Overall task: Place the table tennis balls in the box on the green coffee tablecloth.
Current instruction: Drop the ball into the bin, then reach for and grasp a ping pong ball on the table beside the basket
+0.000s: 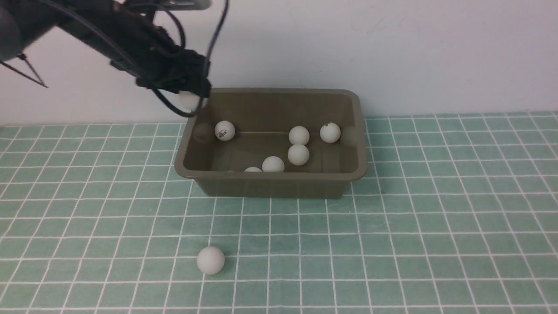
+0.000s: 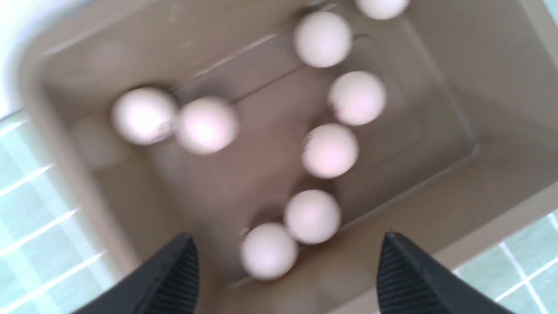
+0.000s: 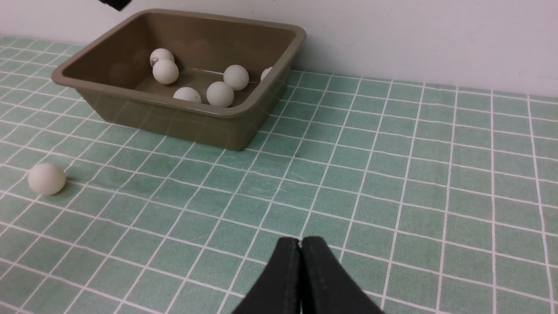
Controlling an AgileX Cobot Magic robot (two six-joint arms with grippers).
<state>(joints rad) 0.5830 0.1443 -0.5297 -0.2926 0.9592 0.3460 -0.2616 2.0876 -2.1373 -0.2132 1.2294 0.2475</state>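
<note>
A white ball sits just under the left gripper, over the box rim's far left corner. The left wrist view shows jaws spread wide, empty, with eight balls below. One loose ball lies on the tablecloth. The right gripper is closed

Open left claw above eight balls in the box.

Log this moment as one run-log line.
left end effector: open above box | right end effector: shut, empty | one ball on tablecloth
</note>
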